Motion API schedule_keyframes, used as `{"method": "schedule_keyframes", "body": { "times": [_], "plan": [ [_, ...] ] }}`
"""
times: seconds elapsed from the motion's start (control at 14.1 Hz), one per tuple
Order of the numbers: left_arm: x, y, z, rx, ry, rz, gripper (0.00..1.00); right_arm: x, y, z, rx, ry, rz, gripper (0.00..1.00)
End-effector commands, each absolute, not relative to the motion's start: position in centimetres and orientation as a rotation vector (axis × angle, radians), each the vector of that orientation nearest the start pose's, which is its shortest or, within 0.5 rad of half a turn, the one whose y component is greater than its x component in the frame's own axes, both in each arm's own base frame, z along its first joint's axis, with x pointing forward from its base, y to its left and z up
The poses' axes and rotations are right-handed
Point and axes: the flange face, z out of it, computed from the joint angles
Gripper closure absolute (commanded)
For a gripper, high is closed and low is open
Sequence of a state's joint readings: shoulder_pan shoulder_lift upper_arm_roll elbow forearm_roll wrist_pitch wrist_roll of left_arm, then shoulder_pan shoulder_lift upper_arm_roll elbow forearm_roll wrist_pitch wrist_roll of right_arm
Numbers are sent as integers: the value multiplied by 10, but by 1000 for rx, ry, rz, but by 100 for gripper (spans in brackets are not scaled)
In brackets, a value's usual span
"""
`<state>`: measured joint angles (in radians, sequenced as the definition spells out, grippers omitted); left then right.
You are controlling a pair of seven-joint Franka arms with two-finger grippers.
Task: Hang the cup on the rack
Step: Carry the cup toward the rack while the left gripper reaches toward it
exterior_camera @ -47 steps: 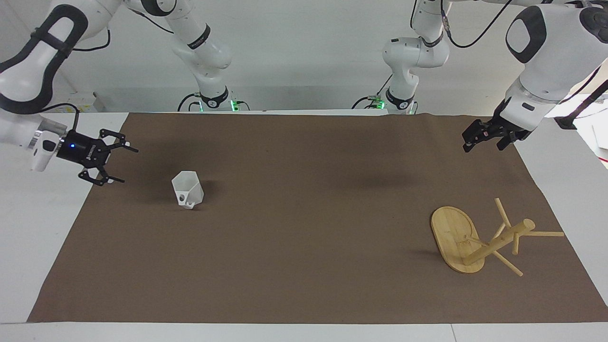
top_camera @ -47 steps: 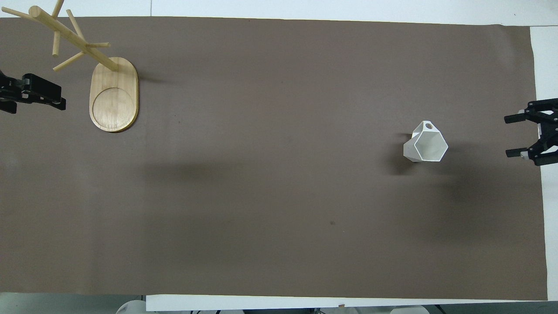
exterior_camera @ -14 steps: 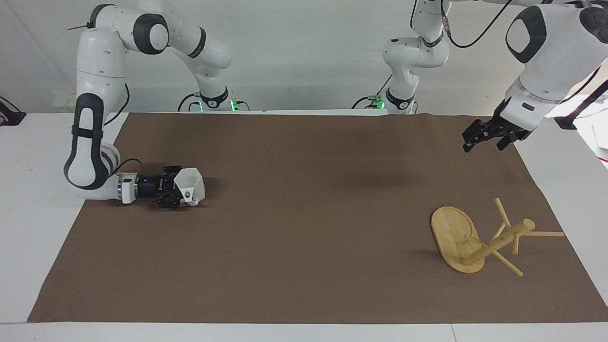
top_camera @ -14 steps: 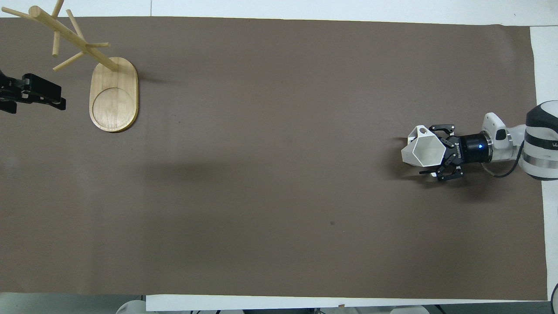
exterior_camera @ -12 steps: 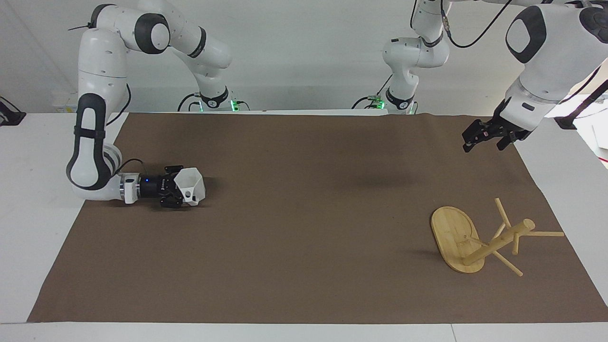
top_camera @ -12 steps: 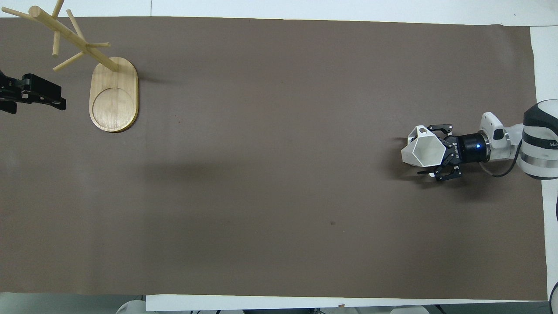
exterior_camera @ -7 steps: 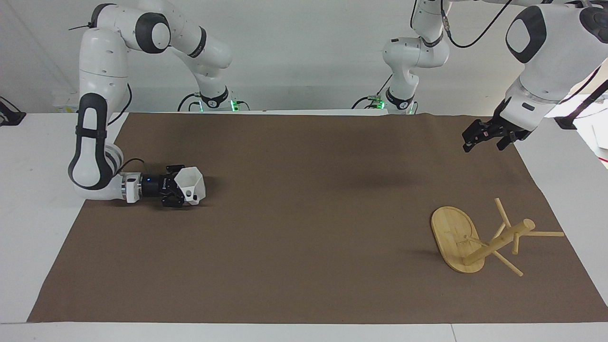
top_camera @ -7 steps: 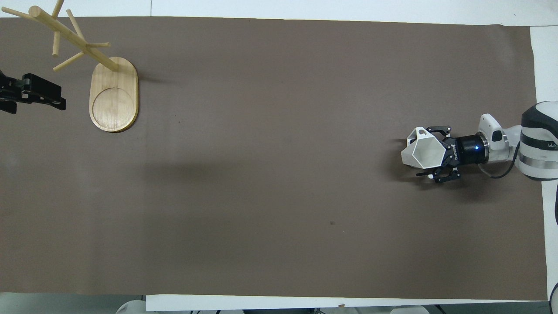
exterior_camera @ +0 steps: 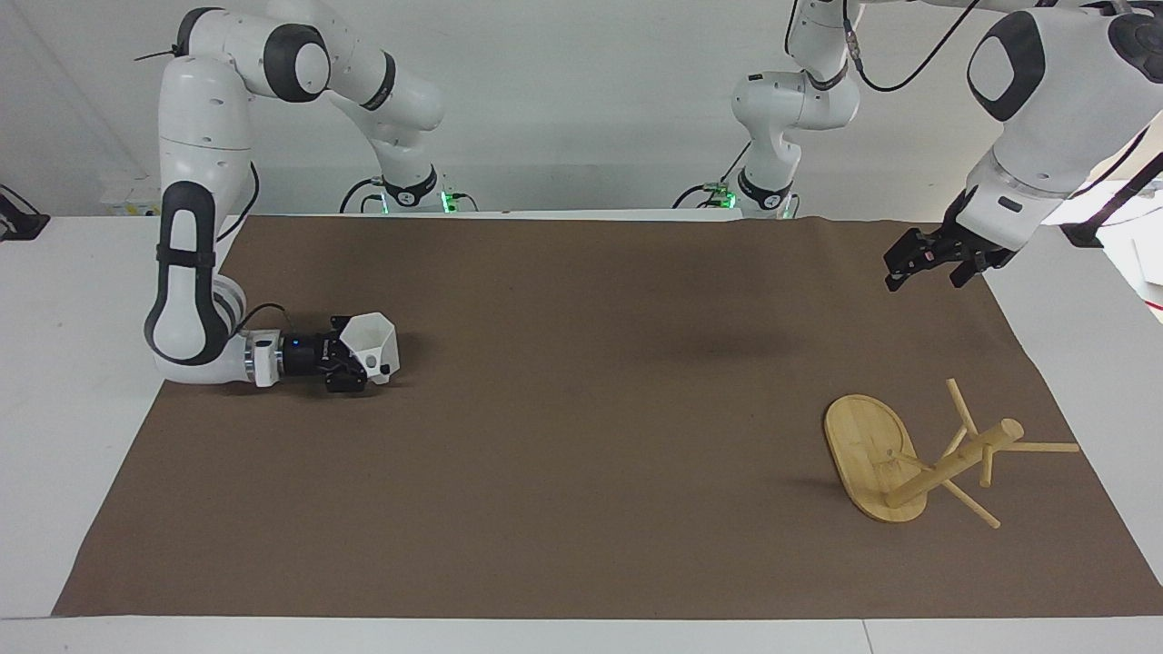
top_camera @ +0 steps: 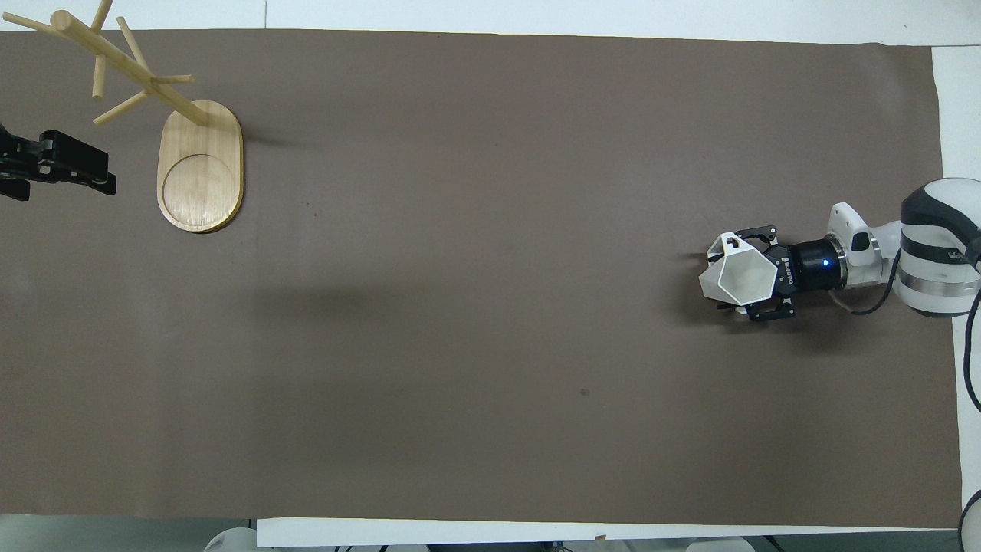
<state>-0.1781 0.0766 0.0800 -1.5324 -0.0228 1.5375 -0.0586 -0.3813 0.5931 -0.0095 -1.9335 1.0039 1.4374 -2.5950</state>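
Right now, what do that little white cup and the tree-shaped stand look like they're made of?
The cup looks like matte white plastic: flat angular facets, crisp edges, no glaze shine, though ceramic can't be excluded. The stand looks like pale bamboo or light wood: yellowish tone, faint grain on its oval base, thin round pegs.

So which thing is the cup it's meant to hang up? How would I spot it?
Start with the big brown mat covering the table and go to the right arm's end. There the right tool lies low and is shut on the cup. It is the only white thing on the mat: small, angular and faceted, unlike the bamboo rack at the other end.
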Motion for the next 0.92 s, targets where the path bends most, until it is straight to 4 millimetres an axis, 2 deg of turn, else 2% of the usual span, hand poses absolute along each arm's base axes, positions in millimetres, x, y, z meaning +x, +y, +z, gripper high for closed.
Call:
{"method": "schedule_keyframes", "body": {
  "times": [0.0,0.07,0.21,0.43,0.57,0.71,0.85],
  "plan": [
    [557,-57,599,-3131,55,124,0,532,-84,216,-1241,-1448,-1000,72],
    [557,-57,599,-3130,55,129,0,541,-64,228,-1241,-1431,-995,72],
    [554,-56,597,-3128,50,157,0,558,-25,239,-1283,-1372,-1002,72],
    [549,-56,596,-3123,48,201,0,579,60,243,-1342,-1299,-1006,72],
    [549,-64,591,-3128,79,156,0,597,116,266,-1410,-1307,-983,72],
    [546,-92,585,-3132,115,89,0,601,160,284,-1510,-1304,-959,72],
    [541,-131,579,-3137,20,41,0,599,203,289,-1543,-1236,-996,72]
  ]
}}
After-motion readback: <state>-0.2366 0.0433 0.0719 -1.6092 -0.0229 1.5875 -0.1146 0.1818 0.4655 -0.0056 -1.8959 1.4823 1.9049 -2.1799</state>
